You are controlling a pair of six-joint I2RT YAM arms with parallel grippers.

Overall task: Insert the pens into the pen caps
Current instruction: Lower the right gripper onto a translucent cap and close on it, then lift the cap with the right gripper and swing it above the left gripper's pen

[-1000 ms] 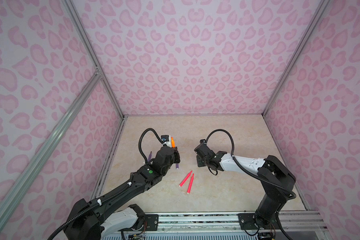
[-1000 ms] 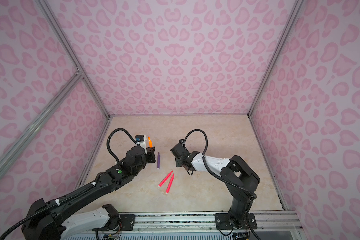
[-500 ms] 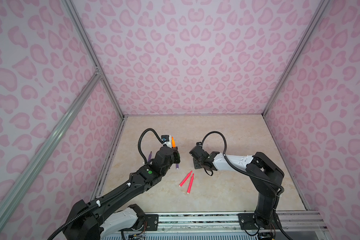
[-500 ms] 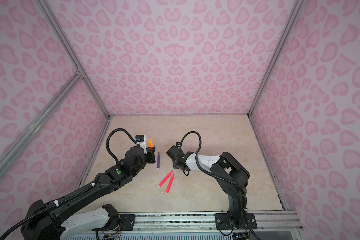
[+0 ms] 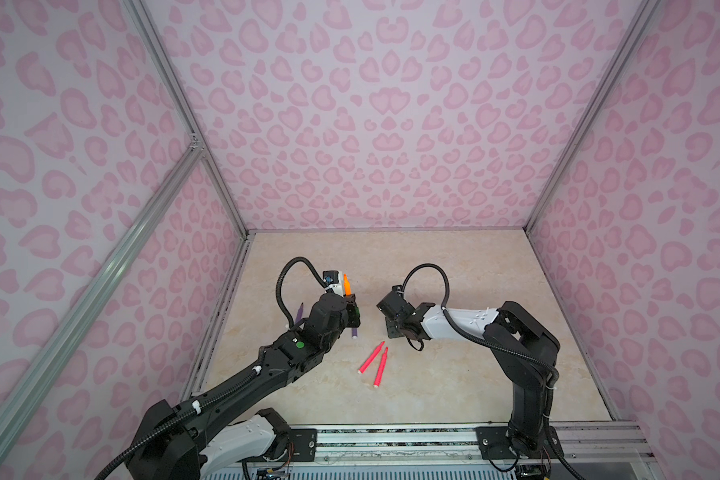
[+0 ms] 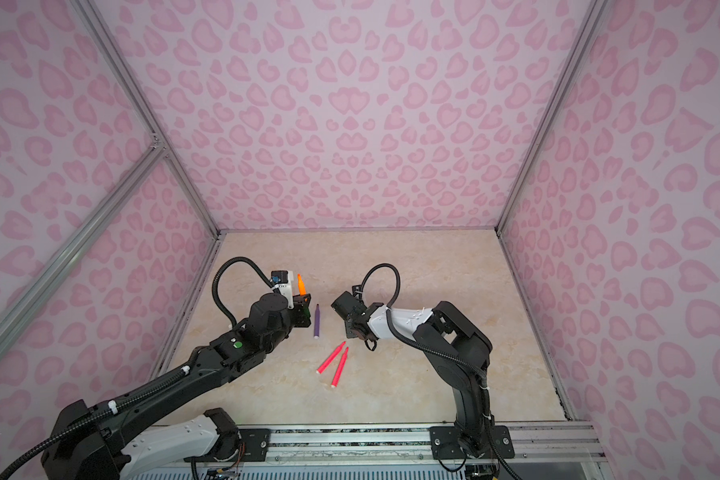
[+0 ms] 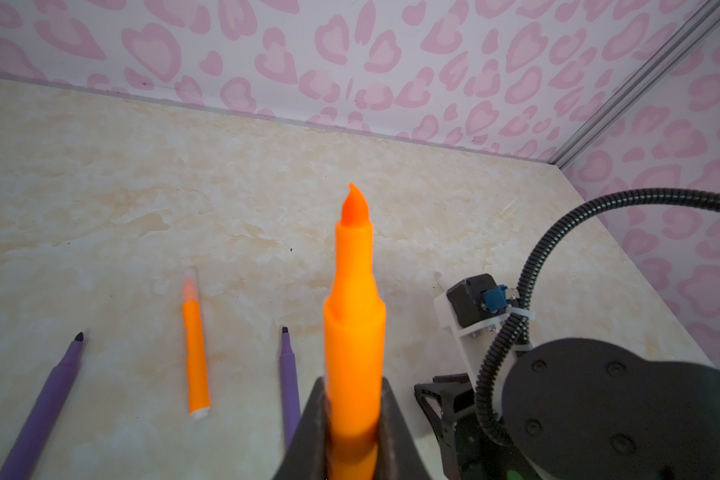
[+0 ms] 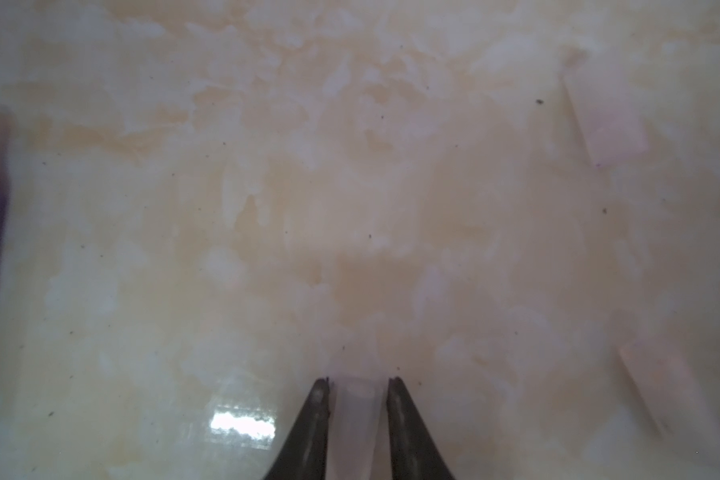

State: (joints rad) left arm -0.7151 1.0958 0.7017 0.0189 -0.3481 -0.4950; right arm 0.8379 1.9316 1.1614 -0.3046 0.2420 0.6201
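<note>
We're over the marbled tabletop [image 5: 454,270], where the left gripper [image 7: 353,384] clamps an orange pen [image 7: 354,316] tip-up above the table's left side. Two pink-red pens [image 5: 371,358] lie side by side mid-table, with a purple pen [image 6: 316,320] near them. Down at the surface, the right gripper [image 8: 357,382] has its fingers narrow either side of a clear pen cap [image 8: 356,415]; whether they pinch it, we cannot tell.

Even bright light; blurred wrist close-ups
</note>
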